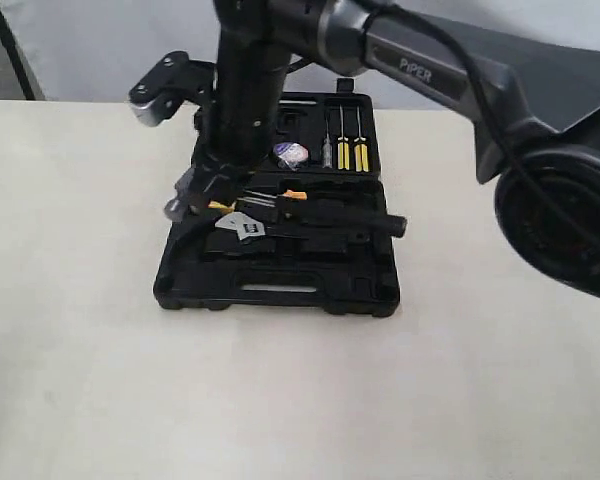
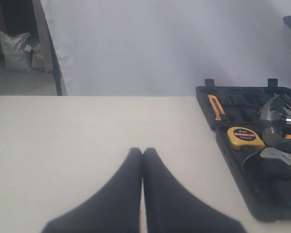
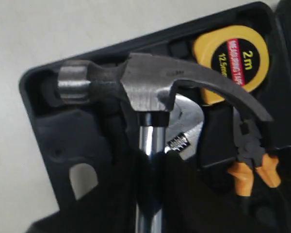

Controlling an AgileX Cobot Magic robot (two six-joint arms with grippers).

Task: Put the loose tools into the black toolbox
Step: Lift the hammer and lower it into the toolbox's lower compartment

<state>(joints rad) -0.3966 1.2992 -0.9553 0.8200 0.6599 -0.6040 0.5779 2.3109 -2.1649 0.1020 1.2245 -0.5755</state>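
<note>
One hammer (image 3: 136,87), one wrench (image 3: 186,128), one toolbox (image 1: 180,285).

Reads "PIPER" along the right arm (image 1: 420,72); shows "2m" (red band's print beside it too blurred) on the yellow tape measure (image 3: 233,56), near the black toolbox (image 3: 53,141) edge.

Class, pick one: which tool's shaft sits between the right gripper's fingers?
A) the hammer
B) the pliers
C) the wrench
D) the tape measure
A: the hammer. In the right wrist view its chrome shaft runs down between the dark fingers of the right gripper.
</note>
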